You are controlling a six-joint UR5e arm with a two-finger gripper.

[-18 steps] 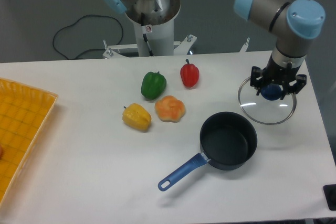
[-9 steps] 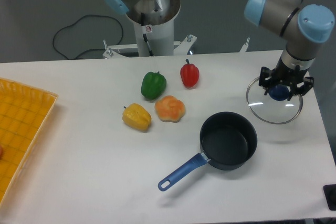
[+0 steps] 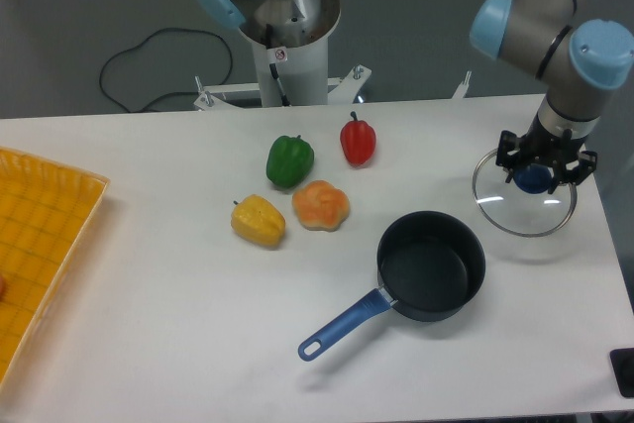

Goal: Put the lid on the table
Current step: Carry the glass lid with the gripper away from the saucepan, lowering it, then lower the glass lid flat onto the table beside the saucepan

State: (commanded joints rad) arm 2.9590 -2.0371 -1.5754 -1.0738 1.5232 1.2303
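Arm comes in from the top right, elbow joints w/ light-blue caps stacked high, wrist pointing straight down over the far right side of the table (image 3: pixel 149 344). Gripper (image 3: pixel 536 177) sits at the bottom of that wrist, black fingers either side of the blue knob, jaws pinching the knob of the lid (image 3: pixel 525 203). Lid is round clear glass w/ thin metal rim, roughly level, over the white top near the right edge (can't tell if the rim is touching the surface or just above it).

Around it: dark saucepan (image 3: pixel 432 264) sits just near-left of the lid, apart from it, open and upright, blue handle (image 3: pixel 342 324) running toward the near left. Further left, a cluster of four peppers: red pepper (image 3: pixel 358 140) far, green pepper (image 3: pixel 289 159) beside it to the left, orange pepper (image 3: pixel 320 204) and yellow pepper (image 3: pixel 259 220) nearer. All well apart from the lid. Yellow gridded tray (image 3: pixel 45 235) at the left edge. Another arm's base column (image 3: pixel 287 37) stands at the far edge, center, w/ a black cable (image 3: pixel 149 56) looping on the floor behind. Between gripper and tabletop: only the lid itself.
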